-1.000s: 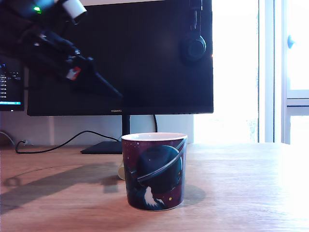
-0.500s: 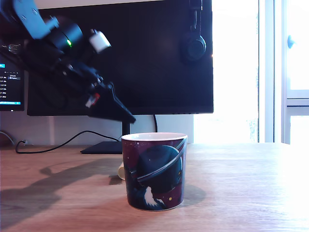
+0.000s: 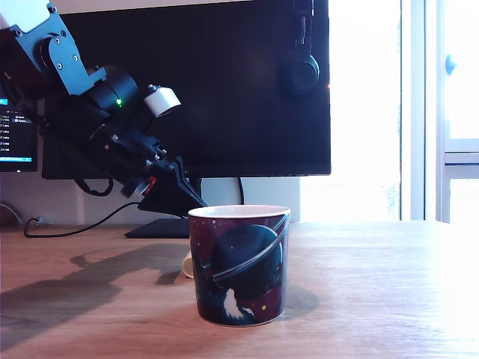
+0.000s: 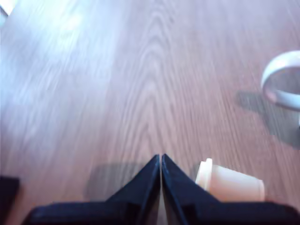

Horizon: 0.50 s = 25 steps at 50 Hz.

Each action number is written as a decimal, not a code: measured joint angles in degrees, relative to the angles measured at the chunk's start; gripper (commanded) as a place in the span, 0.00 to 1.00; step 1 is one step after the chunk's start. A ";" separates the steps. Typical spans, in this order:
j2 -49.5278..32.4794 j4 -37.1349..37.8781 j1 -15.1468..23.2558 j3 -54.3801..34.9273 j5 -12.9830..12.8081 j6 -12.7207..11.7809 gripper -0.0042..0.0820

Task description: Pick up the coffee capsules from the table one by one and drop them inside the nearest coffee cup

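The coffee cup [image 3: 239, 265], maroon and navy with a ringed planet, stands upright on the brown wooden table [image 3: 374, 284] in the middle of the exterior view. Its white handle shows in the wrist view. A cream coffee capsule [image 4: 229, 183] lies on its side on the table [image 4: 117, 93], close beside my fingertips and apart from them. In the exterior view only a pale sliver of that capsule [image 3: 187, 266] peeks out behind the cup's left side. My gripper [image 3: 196, 202] hangs just above and left of the cup's rim. The gripper [image 4: 161, 158] is shut, its jaws pressed together with nothing between them.
A large dark monitor [image 3: 224, 90] on a stand fills the back, with headphones [image 3: 299, 71] hanging on it. A black cable [image 3: 82, 224] runs across the desk at the exterior view's left, by a second screen [image 3: 15, 134]. A bright window [image 3: 441, 112] is at the right.
The arm has swung down from the exterior view's upper left, and the shut fingertips now sit lower, next to the cup's rim. The cup has not moved.
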 measured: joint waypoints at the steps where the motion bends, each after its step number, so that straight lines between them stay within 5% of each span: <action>1: 0.07 -0.02 0.00 0.00 0.02 0.07 0.02; 25: 2.67 1.20 0.00 1.16 1.75 8.00 0.02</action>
